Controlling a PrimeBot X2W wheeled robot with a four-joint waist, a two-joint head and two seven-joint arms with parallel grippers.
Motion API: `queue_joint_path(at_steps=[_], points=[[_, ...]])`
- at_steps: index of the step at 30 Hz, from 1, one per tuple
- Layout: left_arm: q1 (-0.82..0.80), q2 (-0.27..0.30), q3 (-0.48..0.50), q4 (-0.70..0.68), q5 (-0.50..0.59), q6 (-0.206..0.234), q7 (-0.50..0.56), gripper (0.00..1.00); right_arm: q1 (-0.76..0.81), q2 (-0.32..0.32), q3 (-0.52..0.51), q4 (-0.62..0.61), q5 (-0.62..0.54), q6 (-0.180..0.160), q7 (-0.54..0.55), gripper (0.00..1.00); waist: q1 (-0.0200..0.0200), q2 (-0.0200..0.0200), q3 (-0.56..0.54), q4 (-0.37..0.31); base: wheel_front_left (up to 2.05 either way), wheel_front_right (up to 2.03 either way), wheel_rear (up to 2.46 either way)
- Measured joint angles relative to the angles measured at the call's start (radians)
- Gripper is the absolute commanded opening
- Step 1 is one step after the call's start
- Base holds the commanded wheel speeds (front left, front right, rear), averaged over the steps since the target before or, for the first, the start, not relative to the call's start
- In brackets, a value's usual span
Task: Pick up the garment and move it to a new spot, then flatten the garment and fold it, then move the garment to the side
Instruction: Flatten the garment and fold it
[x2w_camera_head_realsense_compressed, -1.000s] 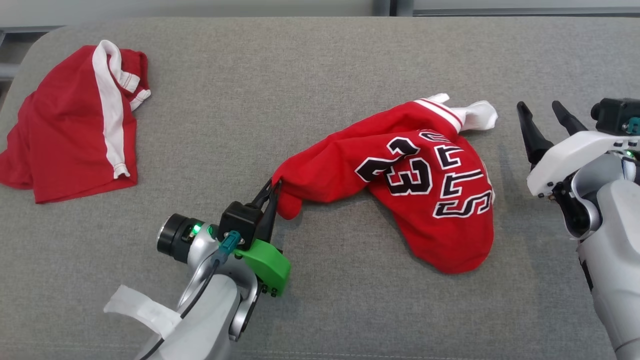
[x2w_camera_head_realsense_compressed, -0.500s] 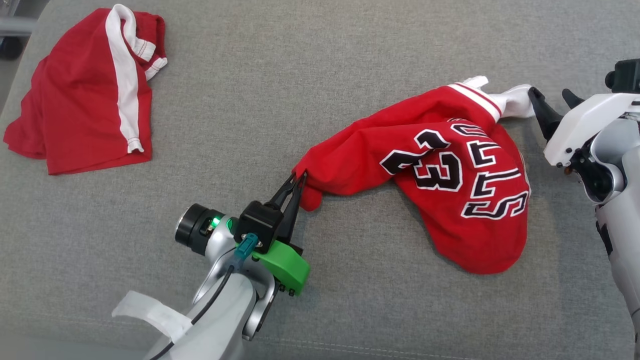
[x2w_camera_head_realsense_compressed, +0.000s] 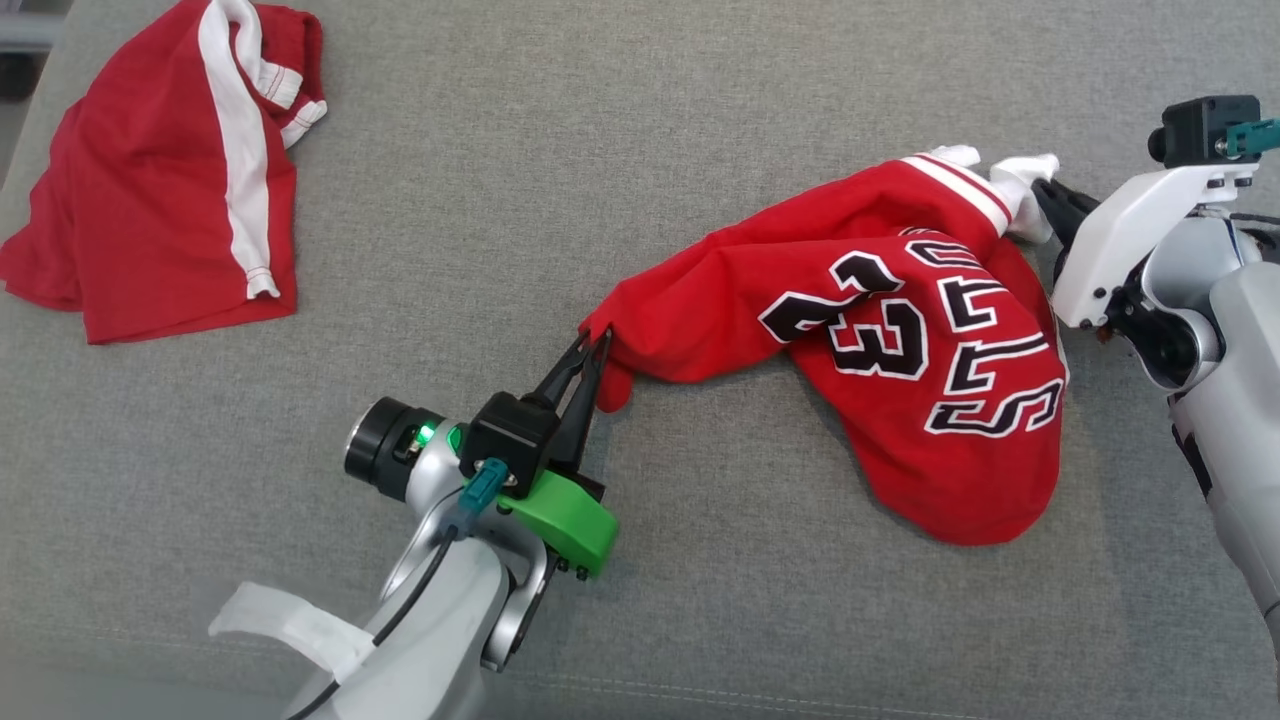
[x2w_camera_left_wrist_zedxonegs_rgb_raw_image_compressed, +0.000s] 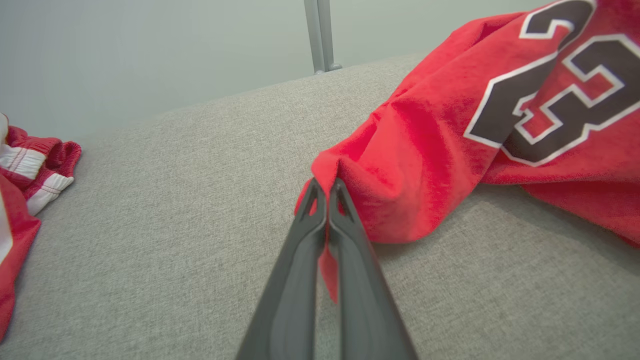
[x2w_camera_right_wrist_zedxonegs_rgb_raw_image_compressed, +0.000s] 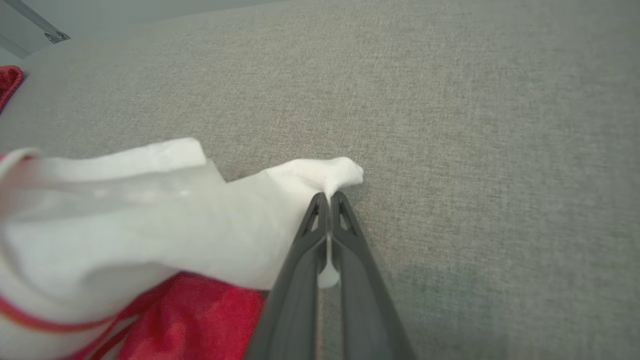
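Note:
The garment (x2w_camera_head_realsense_compressed: 900, 340) is a red jersey with black and white "23" lettering and white trim, lying crumpled on the grey cushion. My left gripper (x2w_camera_head_realsense_compressed: 597, 338) is shut on its red left corner; the left wrist view shows the gripper (x2w_camera_left_wrist_zedxonegs_rgb_raw_image_compressed: 327, 182) pinching that red fabric (x2w_camera_left_wrist_zedxonegs_rgb_raw_image_compressed: 400, 165). My right gripper (x2w_camera_head_realsense_compressed: 1042, 190) is shut on the white trim at the garment's far right end. In the right wrist view the gripper (x2w_camera_right_wrist_zedxonegs_rgb_raw_image_compressed: 329, 196) pinches the white cloth (x2w_camera_right_wrist_zedxonegs_rgb_raw_image_compressed: 150, 220), with a bit of it showing between the fingers (x2w_camera_right_wrist_zedxonegs_rgb_raw_image_compressed: 350, 260).
A second red garment with a white stripe (x2w_camera_head_realsense_compressed: 170, 170) lies at the far left of the grey cushion (x2w_camera_head_realsense_compressed: 560, 150). It also appears at the left edge of the left wrist view as red and white cloth (x2w_camera_left_wrist_zedxonegs_rgb_raw_image_compressed: 25, 170). A metal post (x2w_camera_left_wrist_zedxonegs_rgb_raw_image_compressed: 320, 35) stands behind the cushion.
My right gripper moved in to the garment's white end and shut on it; it was open before. The left gripper kept its grip. The head view shifted slightly.

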Motion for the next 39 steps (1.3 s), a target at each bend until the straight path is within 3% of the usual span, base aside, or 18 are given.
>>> queue_joint_path(at_steps=[14, 24, 36, 39], points=[[0.008, 0.003, 0.153, -0.043, -0.033, 0.000, 0.000, 0.00, -0.113, -0.030, 0.080, -0.155, -0.005, 0.000, -0.300, 0.00, 0.0000, 0.0000, -0.032, -0.074, 0.00, 0.00, 0.00], [-0.053, 0.079, 0.259, -0.129, 0.002, 0.001, 0.000, 0.00, -0.173, -0.064, 0.070, -0.277, -0.045, 0.001, -0.548, 0.00, 0.0000, 0.0000, -0.089, -0.156, 0.00, 0.00, 0.00], [-0.052, 0.134, 0.386, -0.450, 0.046, 0.001, -0.006, 0.00, -0.042, -0.087, -0.025, -0.592, -0.040, 0.001, -0.553, 0.00, 0.0000, 0.0000, -0.209, -0.254, 0.00, 0.00, 0.00], [-0.041, 0.148, 0.395, -0.478, 0.043, 0.002, -0.009, 0.00, -0.025, -0.084, -0.048, -0.670, -0.009, 0.001, -0.553, 0.00, 0.0000, 0.0000, -0.230, -0.280, 0.00, 0.00, 0.00]])
